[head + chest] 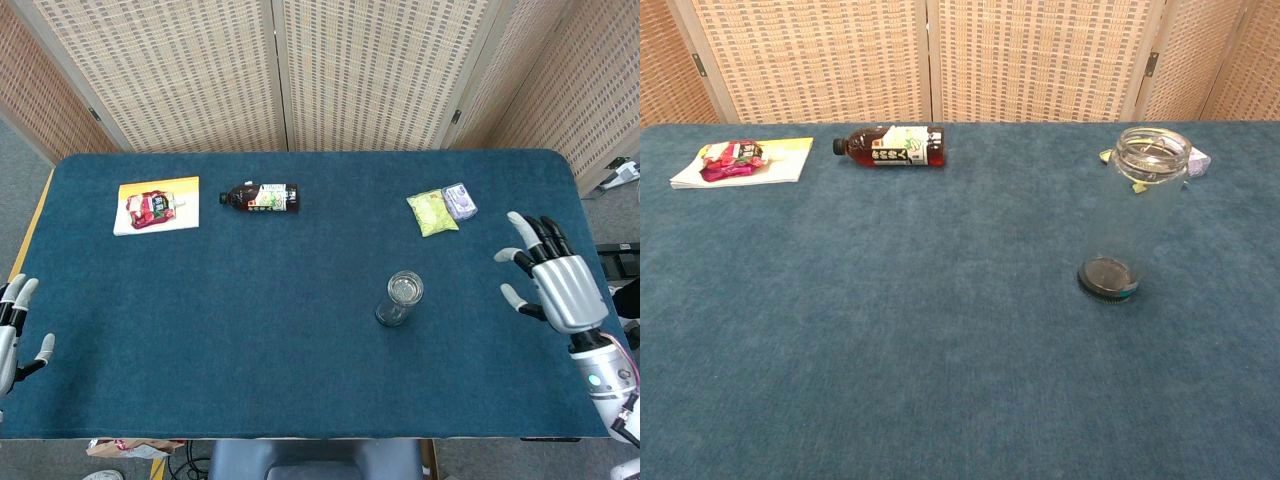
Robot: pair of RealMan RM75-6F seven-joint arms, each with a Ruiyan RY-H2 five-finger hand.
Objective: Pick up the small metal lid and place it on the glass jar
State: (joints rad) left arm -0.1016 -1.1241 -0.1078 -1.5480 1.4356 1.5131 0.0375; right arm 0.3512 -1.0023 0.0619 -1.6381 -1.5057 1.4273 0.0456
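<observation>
The right robot hand (553,283) shows a ribbed silver metal back, dark grey to black finger segments and pale grey rounded fingertips (516,218). Below it sits a white cylindrical wrist section (601,379) with a small teal-lit dot, and thin red and dark cables run along its outer side. At the left edge, the left robot hand (14,330) shows only in part: light grey tips over black segments.

glass jar (1137,218) upright, bottle (890,146) lying behind
</observation>
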